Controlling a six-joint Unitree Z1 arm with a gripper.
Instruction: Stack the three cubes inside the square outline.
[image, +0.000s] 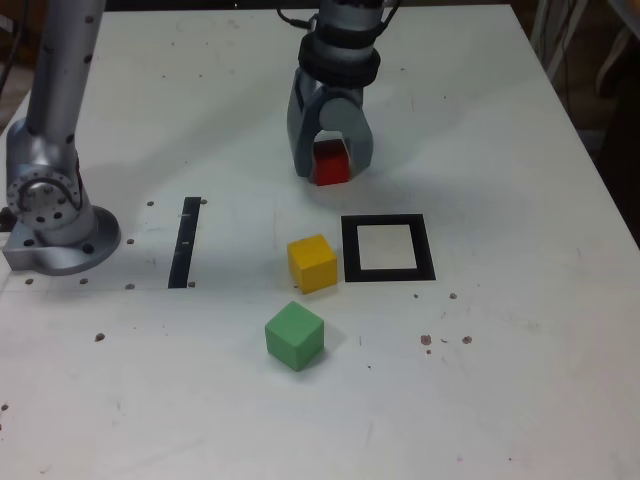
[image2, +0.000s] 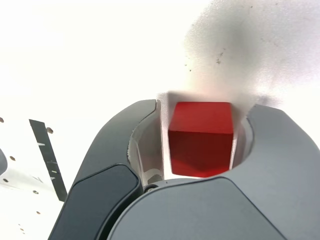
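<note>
Astride the red block (image2: 201, 140) stood the hand (image: 333, 160), its fingers apart on either side, with slim gaps visible in the wrist view; no firm grip could be made out. Closing evenly, with the block centred, seemed the way to avoid twisting it, then a straight lift before any sideways travel. Nearest the hand lay the black square outline (image: 350, 250), its white centre bare. Just beside it, on the exterior view's left, sat the yellow block (image: 313, 264), with the green block (image: 295, 336) beyond on the worktop (image: 500, 380).
</note>
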